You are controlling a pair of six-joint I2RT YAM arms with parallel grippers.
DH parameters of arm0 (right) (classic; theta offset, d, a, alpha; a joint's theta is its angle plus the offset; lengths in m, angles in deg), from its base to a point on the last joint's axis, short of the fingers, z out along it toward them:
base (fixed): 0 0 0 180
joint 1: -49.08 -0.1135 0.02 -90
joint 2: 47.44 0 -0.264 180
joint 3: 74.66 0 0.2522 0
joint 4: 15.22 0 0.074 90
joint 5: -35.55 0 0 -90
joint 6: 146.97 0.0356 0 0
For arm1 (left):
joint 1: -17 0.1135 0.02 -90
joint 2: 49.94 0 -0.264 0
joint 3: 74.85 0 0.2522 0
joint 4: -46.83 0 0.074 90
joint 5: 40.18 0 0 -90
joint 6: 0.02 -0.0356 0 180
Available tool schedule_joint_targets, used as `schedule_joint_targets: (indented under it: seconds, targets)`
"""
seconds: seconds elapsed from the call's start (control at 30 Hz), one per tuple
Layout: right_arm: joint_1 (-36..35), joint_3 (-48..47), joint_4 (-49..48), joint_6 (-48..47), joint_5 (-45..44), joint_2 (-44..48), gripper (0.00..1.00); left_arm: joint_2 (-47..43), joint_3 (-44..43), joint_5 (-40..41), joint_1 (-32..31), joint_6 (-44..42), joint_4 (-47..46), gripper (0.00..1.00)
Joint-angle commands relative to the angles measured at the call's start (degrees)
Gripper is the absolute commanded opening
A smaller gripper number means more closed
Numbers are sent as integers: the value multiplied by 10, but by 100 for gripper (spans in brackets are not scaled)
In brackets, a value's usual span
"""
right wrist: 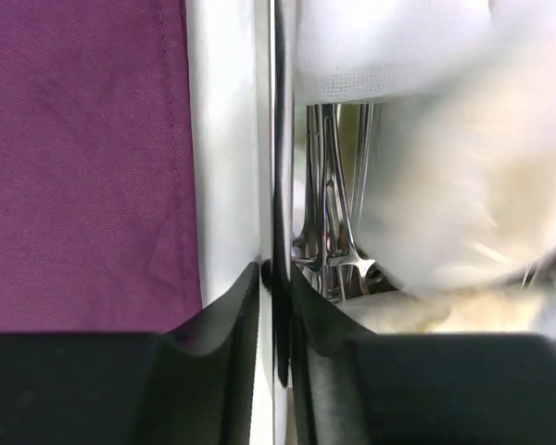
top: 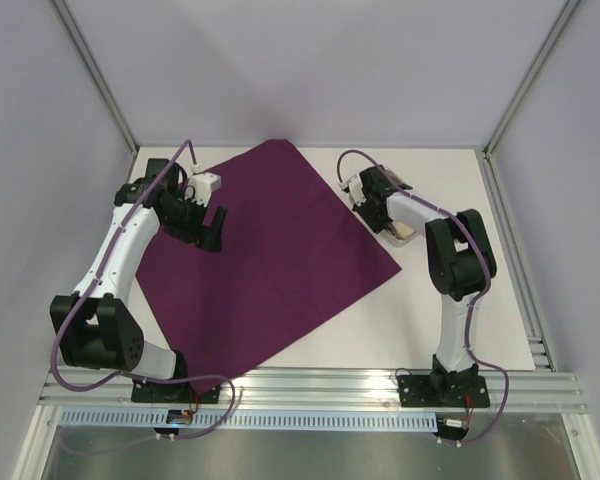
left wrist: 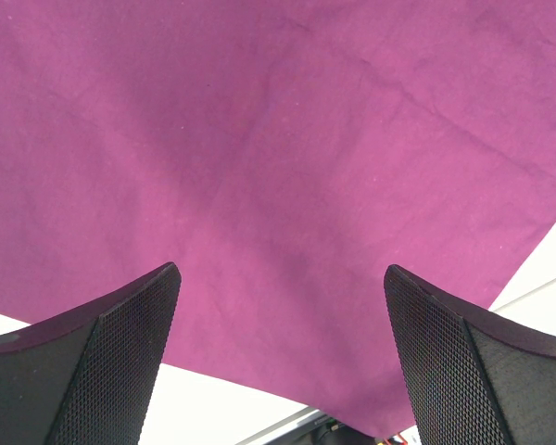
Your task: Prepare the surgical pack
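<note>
Left gripper (left wrist: pixel 283 278) hangs over the purple cloth (top: pixel 270 250), fingers spread wide, nothing between them. The cloth lies flat on the white table (top: pixel 450 310). Right gripper (right wrist: pixel 276 273) sits narrowly astride the steel tray (right wrist: pixel 227 139) rim, just beside the cloth's right edge – pinching or merely straddling, I cannot tell. Forceps (right wrist: pixel 334 204) and white gauze (right wrist: pixel 389 46) lie inside the tray.

Your left arm (top: pixel 120 255) climbs from its base at the near left, bends at the elbow and reaches toward the far left. The wrist tips downward, and your left claw (left wrist: pixel 280 273) hangs with its jaws spread wide. Your right arm (top: pixel 458 262) stands up from the near right base, folds at the elbow and reaches left and far. Your right claw (right wrist: pixel 276 271) has its fingers a sliver apart, one on each side of the steel tray (right wrist: pixel 232 139) wall. Whether they pinch it, you cannot tell.
</note>
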Motion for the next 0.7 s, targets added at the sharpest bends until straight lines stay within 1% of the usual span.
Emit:
schedule_joint_targets:
  seconds: [0.0, 0.03, 0.07, 0.13, 0.43, 0.6, 0.67]
  targets:
    - [2, -5, 12, 18, 26, -20, 15, 5, 5, -3, 4, -9, -10, 100]
    - [2, -5, 11, 18, 25, -20, 12, 4, 5, -4, 4, -9, -10, 100]
    - [2, -5, 9, 18, 22, -20, 5, 4, 5, -4, 4, -8, -10, 100]
    - [2, -5, 8, 16, 18, -19, 0, 5, 3, -4, 4, -8, -10, 100]
    - [2, 2, -7, 12, -6, 39, 0, 6, -1, -5, 4, -5, -8, 100]
    - [-2, -11, 14, -1, -3, 60, 0, 6, -6, -5, 4, -5, -7, 100]
    - [-6, -13, 18, -9, -15, 67, 0, 6, -7, -5, 4, -4, -8, 100]
